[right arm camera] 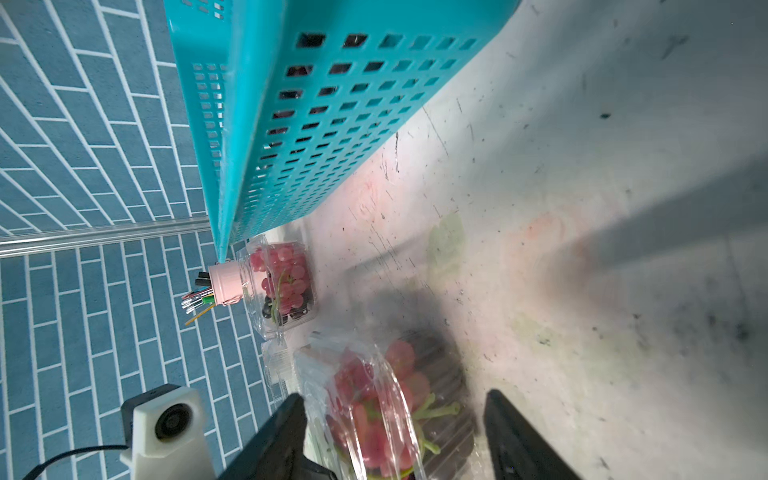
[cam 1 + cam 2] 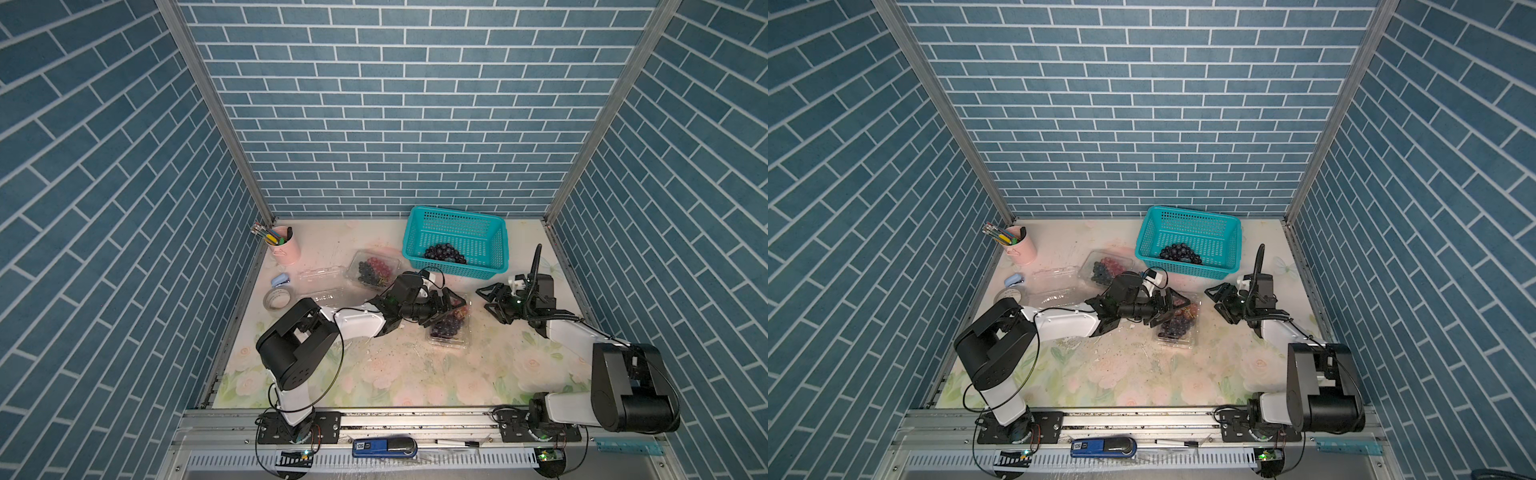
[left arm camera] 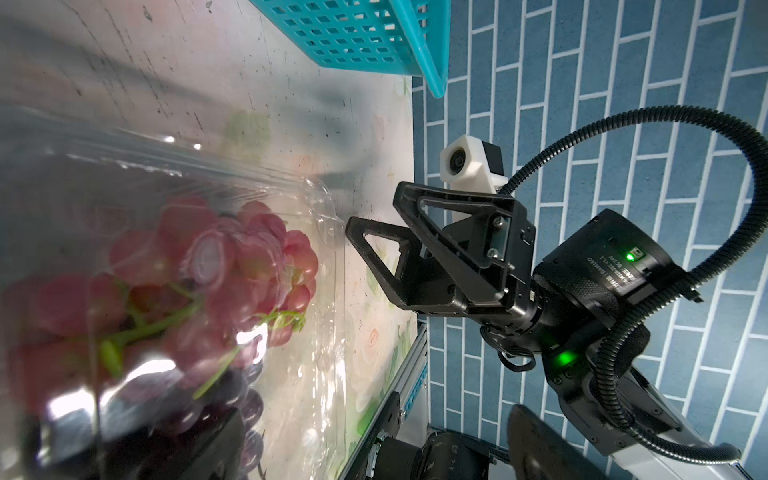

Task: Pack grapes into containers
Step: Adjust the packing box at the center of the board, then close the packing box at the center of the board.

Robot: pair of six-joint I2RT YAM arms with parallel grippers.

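The left tool, spread open over the centre box, should press evenly; the right tool hangs open, empty.

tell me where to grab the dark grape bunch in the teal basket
From straight above, probably: the basket walls in the bunch on every side, only the top open. Close across its short span; it lies as a long low heap, no stem showing.
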